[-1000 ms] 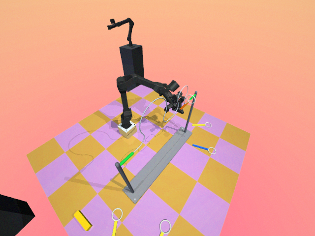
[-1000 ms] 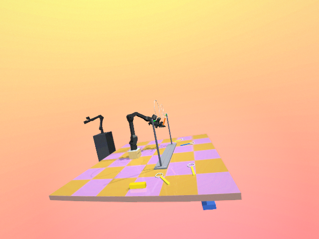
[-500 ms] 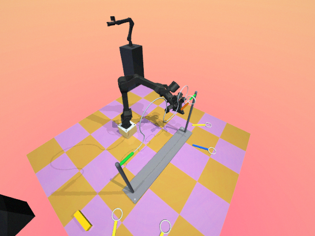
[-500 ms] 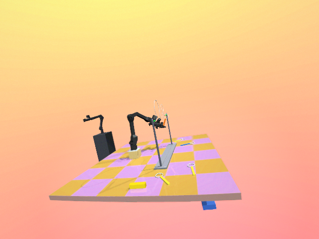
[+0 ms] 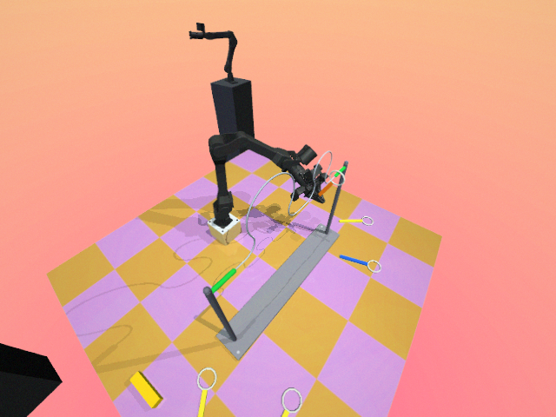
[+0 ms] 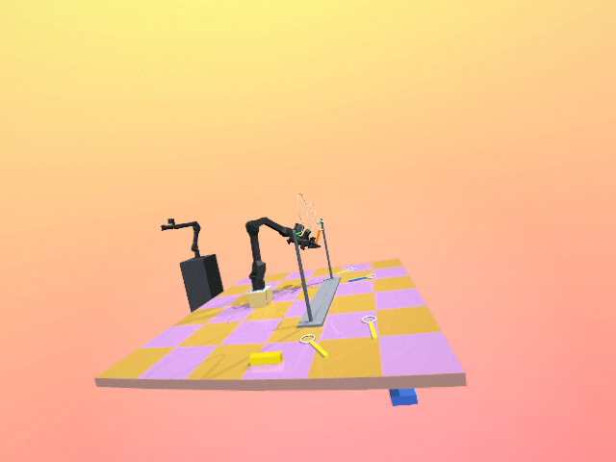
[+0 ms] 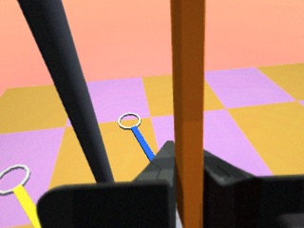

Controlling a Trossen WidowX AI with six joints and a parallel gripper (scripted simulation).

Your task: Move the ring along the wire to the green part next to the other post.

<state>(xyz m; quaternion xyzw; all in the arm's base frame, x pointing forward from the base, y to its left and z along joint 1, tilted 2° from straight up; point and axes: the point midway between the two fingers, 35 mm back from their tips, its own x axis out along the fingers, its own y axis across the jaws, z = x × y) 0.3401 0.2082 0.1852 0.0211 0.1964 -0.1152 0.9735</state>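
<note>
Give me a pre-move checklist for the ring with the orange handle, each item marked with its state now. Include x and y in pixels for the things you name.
1. Gripper point(image 5: 321, 197) point(image 6: 317, 245) point(image 7: 177, 146) shut on the orange handle point(image 5: 326, 188) point(image 6: 318, 236) point(image 7: 188, 71): ok.
2. Ring point(image 5: 331, 182) up by the far post point(image 5: 334, 201) point(image 6: 326, 250), at its green part point(image 5: 340, 171): ok.
3. Wire running through the ring: cannot tell for certain; the views are too coarse.
4. Ring, handle and arm off the thin grey wire point(image 5: 248, 210): cannot tell; it crosses in front of the gripper in the top view.
5. Ring released, robot withdrawn: not ok, the handle is gripped.
</note>
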